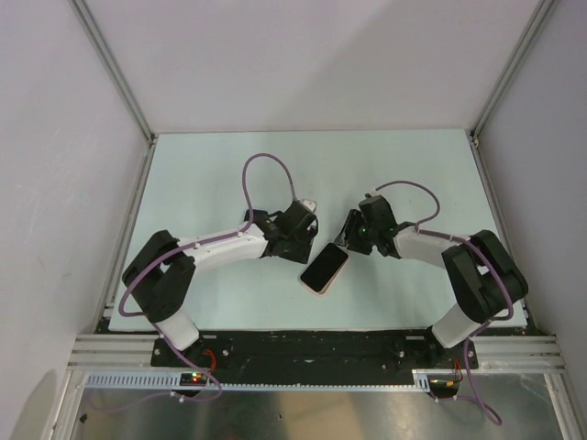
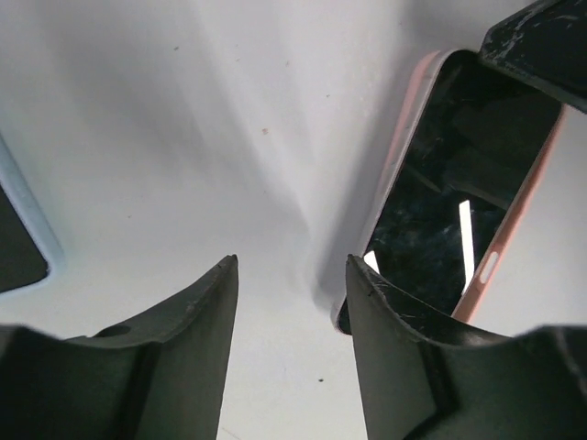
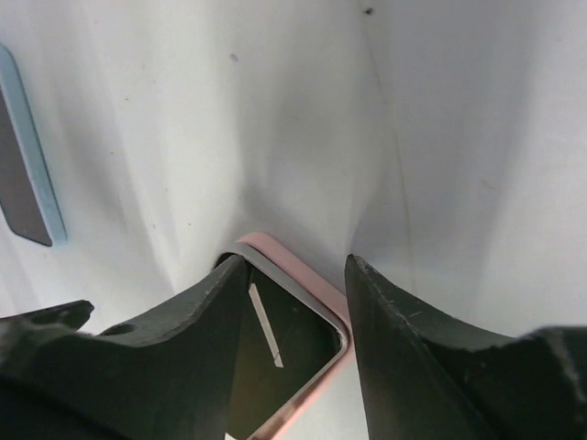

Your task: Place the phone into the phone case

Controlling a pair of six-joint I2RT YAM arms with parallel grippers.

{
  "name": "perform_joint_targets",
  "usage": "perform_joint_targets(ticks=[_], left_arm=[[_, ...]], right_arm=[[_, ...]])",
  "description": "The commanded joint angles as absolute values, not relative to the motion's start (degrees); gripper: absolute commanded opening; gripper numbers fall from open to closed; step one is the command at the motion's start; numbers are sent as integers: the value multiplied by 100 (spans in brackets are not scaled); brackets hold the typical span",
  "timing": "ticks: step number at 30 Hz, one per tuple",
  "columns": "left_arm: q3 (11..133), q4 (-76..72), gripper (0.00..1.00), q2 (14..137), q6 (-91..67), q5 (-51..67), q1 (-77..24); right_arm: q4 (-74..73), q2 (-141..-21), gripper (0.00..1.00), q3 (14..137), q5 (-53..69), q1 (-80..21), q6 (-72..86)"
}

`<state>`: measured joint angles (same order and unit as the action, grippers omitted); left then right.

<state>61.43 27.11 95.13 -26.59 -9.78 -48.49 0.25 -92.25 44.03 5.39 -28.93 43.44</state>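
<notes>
One pale tabletop (image 1: 202, 183) (pink phone case (image 2: 530, 179)), white walls (image 1: 303, 55)

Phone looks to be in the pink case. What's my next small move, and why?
Likely press the right fingers gently down on the phone corner below them. It lies within the phone case, yet a grey edge shows inside the pink rim there, so it may not be fully seated.
</notes>
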Motion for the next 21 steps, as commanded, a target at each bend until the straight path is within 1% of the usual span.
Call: perform_joint_targets(ticks=[1,4,8,15,21], left_arm=[[6216,1991,51,9471,-2885,-513,-4708],[6278,1905,45,9610,-2907,-374,-4681],[6216,1765,37,9731,-2971,-269,-4690],[6064,1586,26,9838,-2989,-194,-4728],[5768,1529,20,9696,-3008,-275,-4775]], right_arm=[[-369,-8724,58,4326,373,-2584,4328],[-512,-8214,63,4070,338,-2419,4348],[-471,-7633,64,3591,396,-2539,4568],[-84,-7090,61,2752,137,-3327,5394],[344,-6775,58,2277,-321,-4055,5976]])
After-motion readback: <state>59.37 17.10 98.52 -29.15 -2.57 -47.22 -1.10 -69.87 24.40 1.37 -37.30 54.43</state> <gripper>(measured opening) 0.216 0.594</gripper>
